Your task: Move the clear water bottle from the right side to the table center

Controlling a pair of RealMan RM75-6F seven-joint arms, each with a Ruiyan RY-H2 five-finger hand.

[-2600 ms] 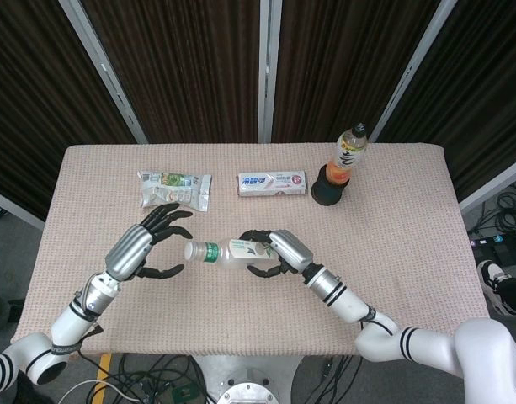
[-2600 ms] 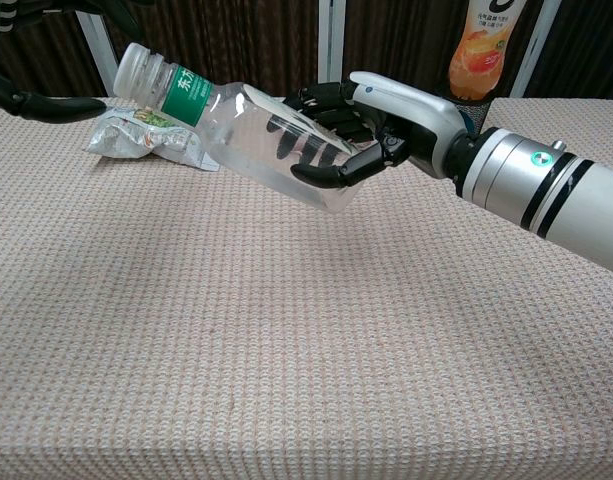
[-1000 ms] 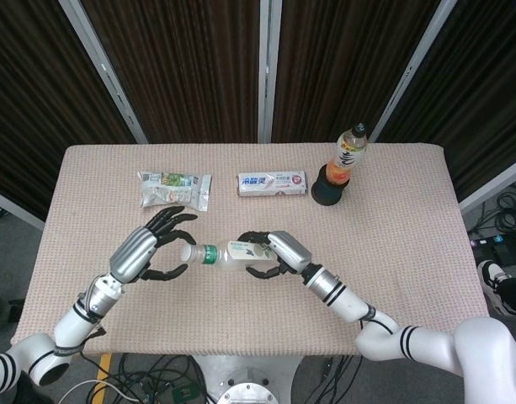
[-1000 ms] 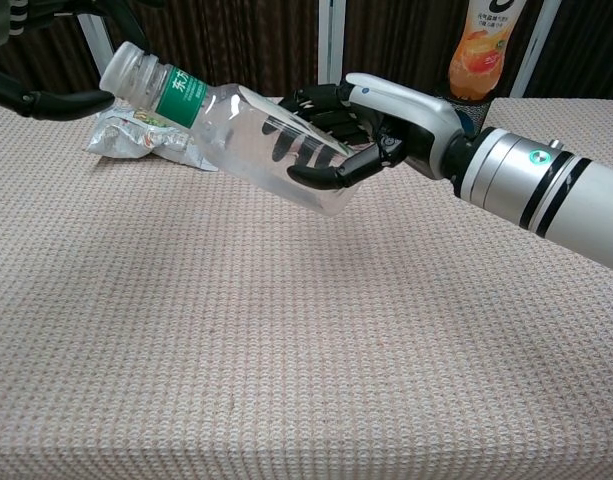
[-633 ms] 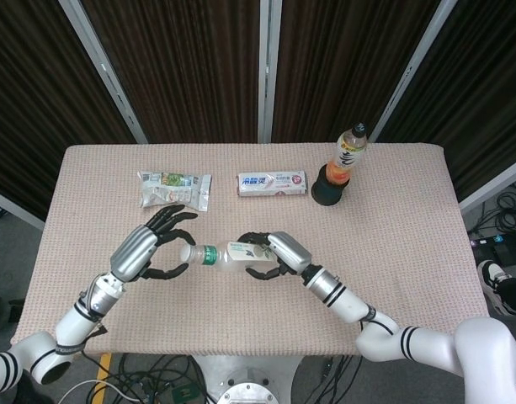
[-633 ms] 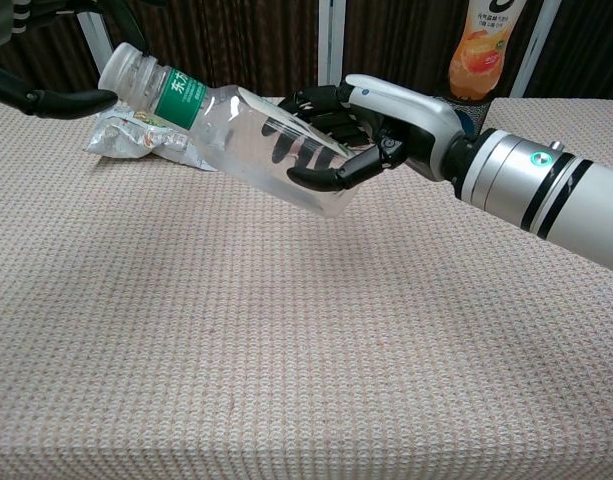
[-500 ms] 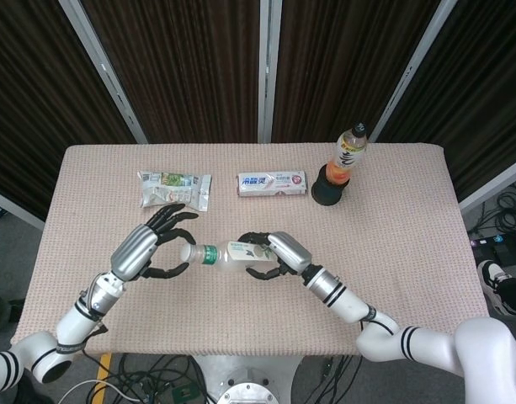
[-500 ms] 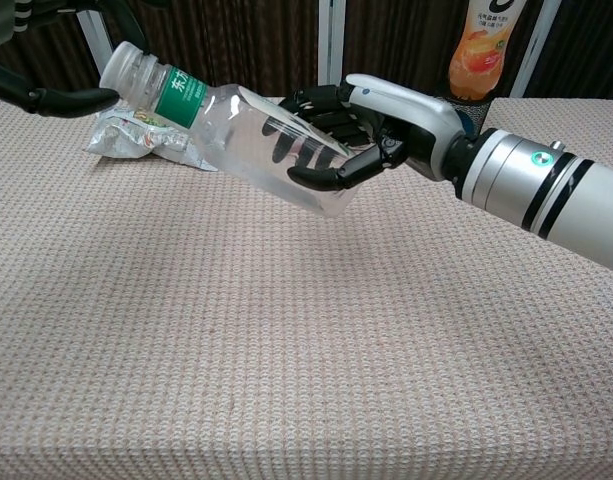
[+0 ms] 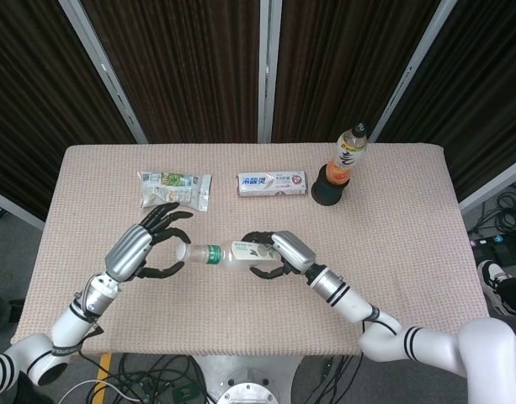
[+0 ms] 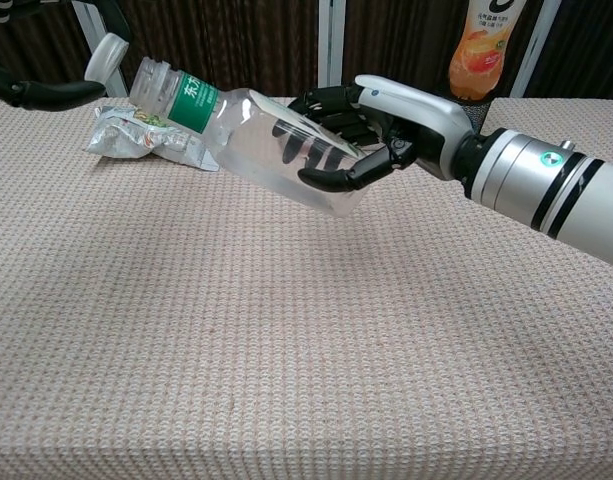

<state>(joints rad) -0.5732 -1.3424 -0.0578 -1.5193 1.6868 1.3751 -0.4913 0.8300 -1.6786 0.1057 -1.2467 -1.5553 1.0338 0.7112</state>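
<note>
The clear water bottle with a green label hangs nearly level above the table's middle, neck pointing left. My right hand grips its lower body, fingers wrapped round it. In the chest view the bottle tilts neck-up to the left in that right hand, and its neck is bare. The white cap sits just left of the neck, pinched in the fingers of my left hand. Seen from the head camera, the left hand is beside the bottle mouth.
A crumpled snack packet lies at the back left and a toothpaste box at the back middle. An orange drink bottle stands on a black base at the back right.
The white cap has come off the bottle neck and moved a little left with my left hand. The right hand and bottle shifted slightly right.
</note>
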